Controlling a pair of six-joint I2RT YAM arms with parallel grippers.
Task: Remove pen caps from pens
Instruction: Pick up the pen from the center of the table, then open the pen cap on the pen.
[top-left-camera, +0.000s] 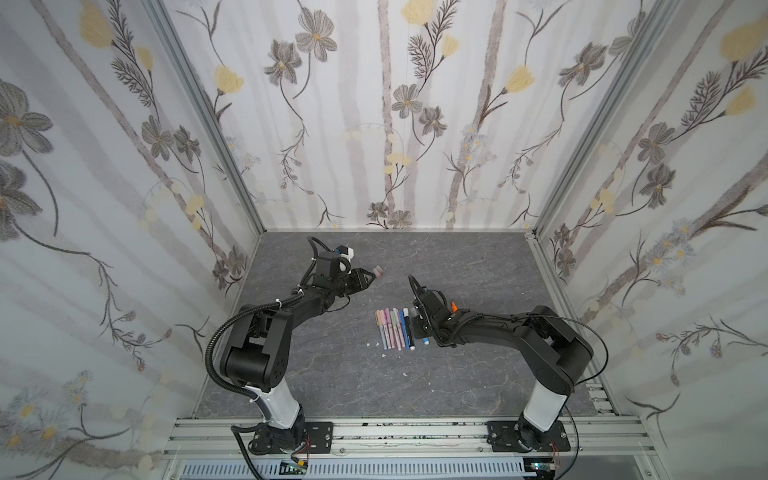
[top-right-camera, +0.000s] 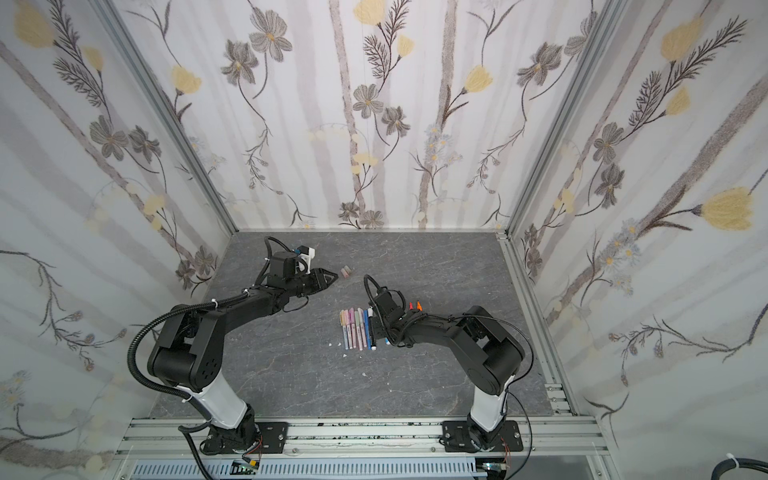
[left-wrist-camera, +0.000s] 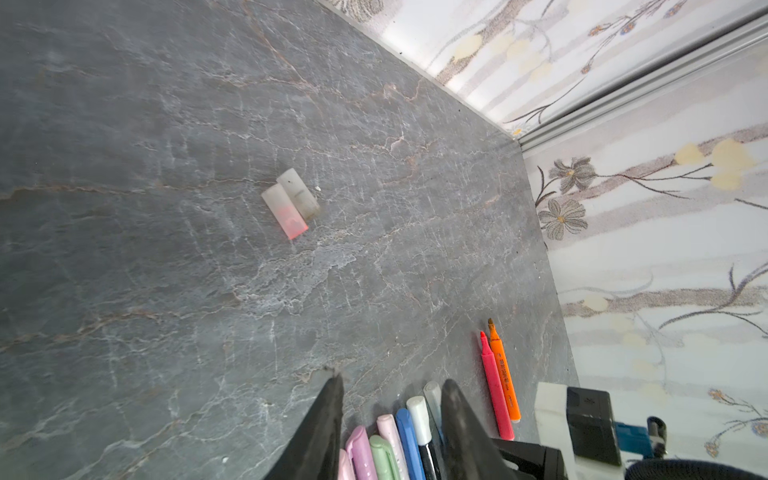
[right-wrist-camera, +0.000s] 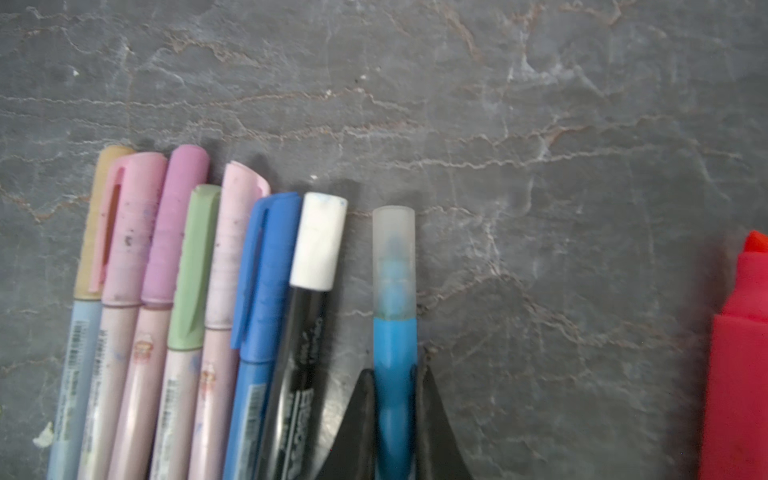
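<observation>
Pen (right-wrist-camera: 395, 345) in right gripper (right-wrist-camera: 395, 372) lies front-to-back, cap (right-wrist-camera: 393, 257) toward back wall (top-left-camera: 395, 124)

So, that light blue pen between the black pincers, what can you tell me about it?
The light blue pen is a slim, glossy plastic barrel with a frosted, see-through cap still on, its blue tip showing faintly inside. It lies on the grey table beside the white-capped black pen, just apart. The right gripper is clamped on its barrel.

High top and close wrist views seemingly share pens (top-left-camera: 395, 328).
</observation>
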